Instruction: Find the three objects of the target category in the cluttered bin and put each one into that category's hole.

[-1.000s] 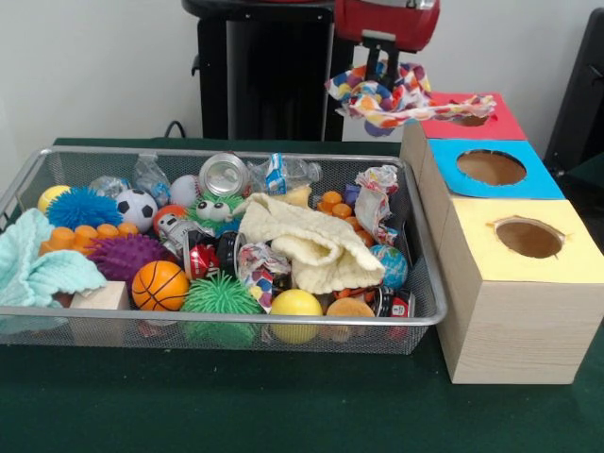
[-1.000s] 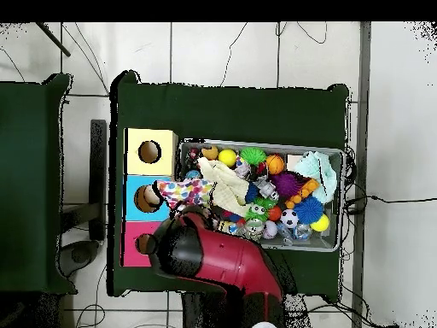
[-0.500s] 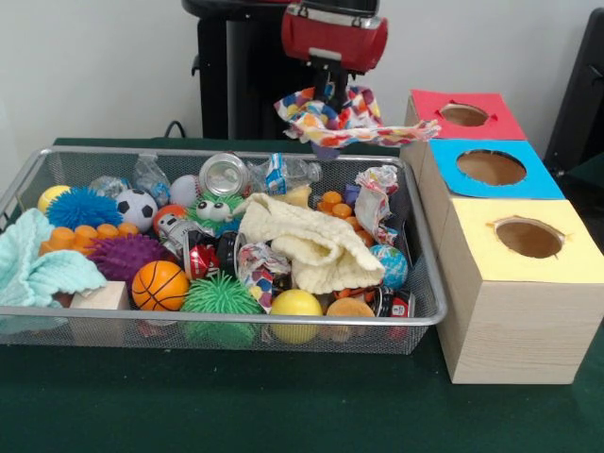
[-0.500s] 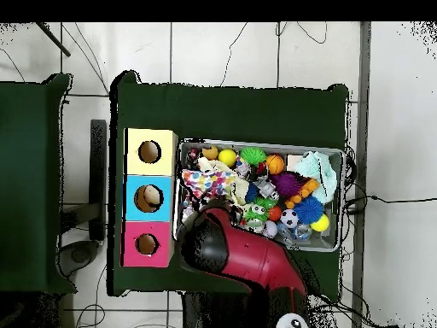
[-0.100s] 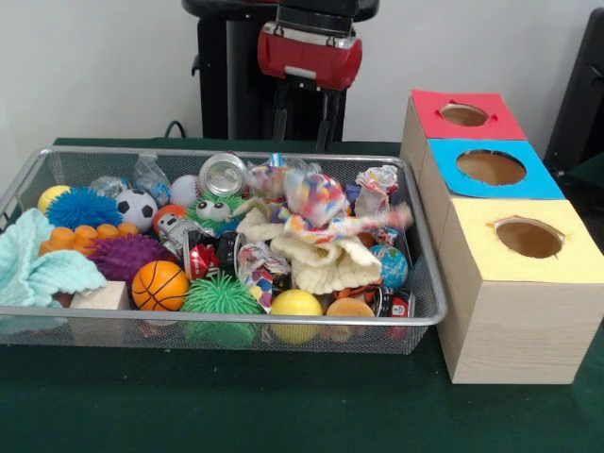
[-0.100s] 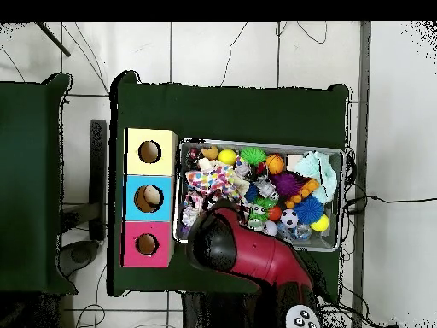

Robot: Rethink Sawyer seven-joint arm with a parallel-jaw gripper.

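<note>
Front view: black two-finger gripper [image 5: 302, 118] spread open, empty, above wire mesh bin [image 5: 427, 283].
Cloth: multicoloured patterned rag [image 5: 316, 203] blurred, atop cream knitted cloth [image 5: 326, 260].

The patterned cloth [image 5: 326, 209] is motion-blurred (outline unclear) — overhead, the arm [image 6: 247, 252] hides the bin's [image 6: 335, 154] near corner — and the gripper.

Multicolour patterned cloth [image 5: 321, 206], crumpled & blurred, sits atop cream cloth [image 5: 326, 262] in wire bin [image 5: 420, 283], near its box-side end.
</note>
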